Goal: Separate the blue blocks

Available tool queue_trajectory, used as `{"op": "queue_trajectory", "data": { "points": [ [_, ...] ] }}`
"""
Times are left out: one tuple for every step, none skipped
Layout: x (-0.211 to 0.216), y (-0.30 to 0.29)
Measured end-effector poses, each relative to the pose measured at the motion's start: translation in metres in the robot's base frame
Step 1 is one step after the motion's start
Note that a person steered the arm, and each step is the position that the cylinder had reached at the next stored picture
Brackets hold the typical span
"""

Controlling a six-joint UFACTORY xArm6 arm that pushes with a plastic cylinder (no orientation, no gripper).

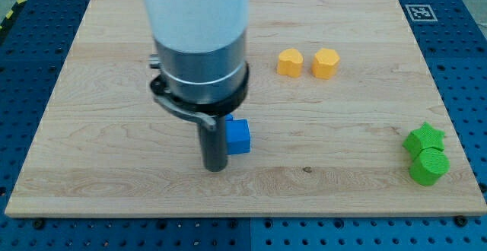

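One blue block [238, 135], roughly a cube, sits near the board's middle, a little toward the view's bottom. Its left part is hidden behind my rod. My tip [216, 167] rests on the board just left of and slightly below this block, touching or nearly touching it. A bit of a second blue block shows just behind this block, beside the rod; the arm's wide body [199, 46] covers the board above the rod and may hide the rest.
Two yellow blocks [289, 62] [326, 63] sit side by side toward the view's top, right of the arm. A green star-shaped block [424, 138] and a green round block [429, 166] touch near the board's right edge. The wooden board [99, 129] lies on a blue perforated table.
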State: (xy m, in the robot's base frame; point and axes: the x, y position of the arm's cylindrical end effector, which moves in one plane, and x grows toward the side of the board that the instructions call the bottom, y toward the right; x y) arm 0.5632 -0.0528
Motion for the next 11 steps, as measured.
{"op": "queue_trajectory", "data": {
  "points": [
    [0.0, -0.02],
    [0.004, -0.009],
    [0.001, -0.001],
    [-0.021, -0.025],
    [-0.036, -0.04],
    [-0.037, -0.025],
    [-0.044, 0.008],
    [-0.057, 0.042],
    [-0.078, 0.043],
    [-0.09, 0.043],
    [-0.09, 0.035]
  ]
}}
